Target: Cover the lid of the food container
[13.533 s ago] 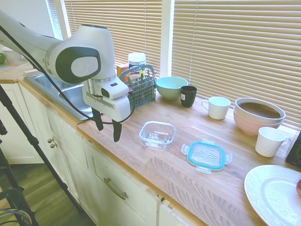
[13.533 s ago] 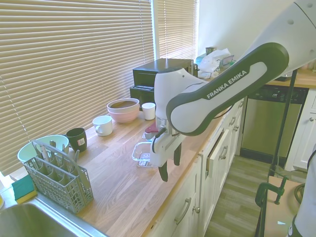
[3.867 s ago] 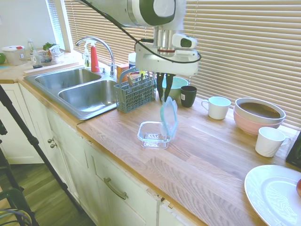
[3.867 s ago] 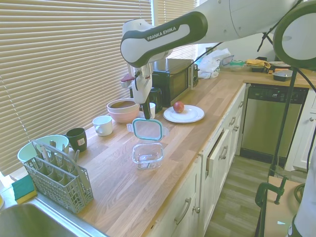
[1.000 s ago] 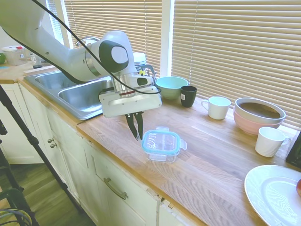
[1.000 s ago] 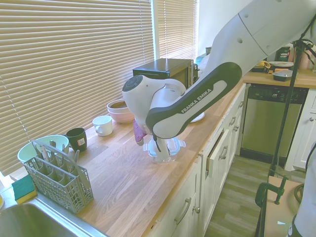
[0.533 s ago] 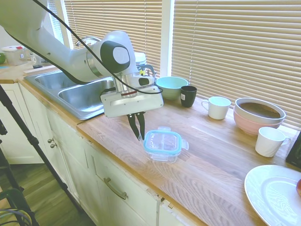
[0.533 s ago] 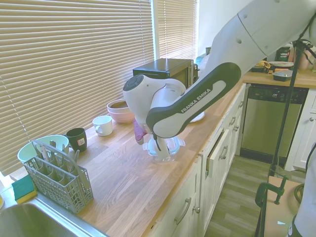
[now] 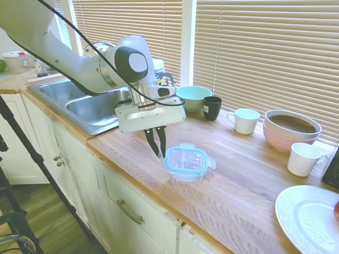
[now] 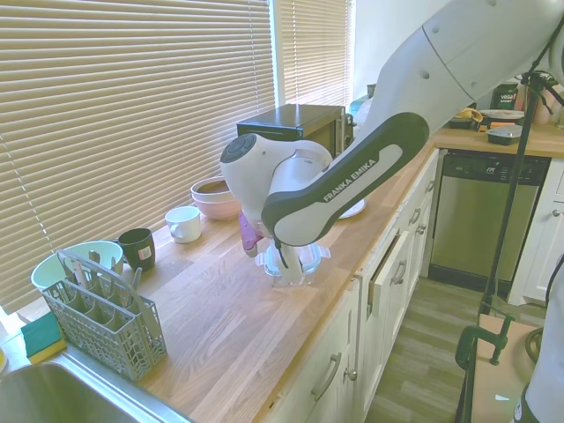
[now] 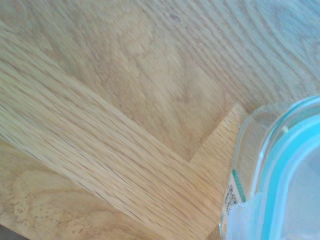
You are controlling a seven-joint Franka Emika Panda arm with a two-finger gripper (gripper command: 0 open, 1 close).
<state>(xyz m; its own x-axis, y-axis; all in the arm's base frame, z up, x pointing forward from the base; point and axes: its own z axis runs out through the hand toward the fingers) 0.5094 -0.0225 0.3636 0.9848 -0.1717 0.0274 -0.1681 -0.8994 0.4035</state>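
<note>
The lid [image 9: 186, 160], clear with a teal rim, lies flat on top of the food container [image 9: 185, 174], a small glass dish on the wooden counter near its front edge. My gripper [image 9: 159, 151] points down just left of the container, its fingers shut on the lid's clear left tab, the tips at the container's left side. In the second exterior view the arm hides most of the container, and the lid's tabs [image 10: 315, 253] and part of its teal rim show. The wrist view shows the lid's teal rim [image 11: 280, 170] over the container's glass corner [image 11: 243, 150].
A cutlery basket [image 9: 160, 101], a teal bowl [image 9: 192, 97] and a black cup [image 9: 212, 107] stand behind the gripper. White mugs [image 9: 245, 120], stacked bowls [image 9: 290, 131] and a white plate [image 9: 307, 217] are to the right. The sink [image 9: 90, 103] lies to the left.
The shut gripper has moved a little to the right along the counter, and the container with the lid on it has slid right with it.
</note>
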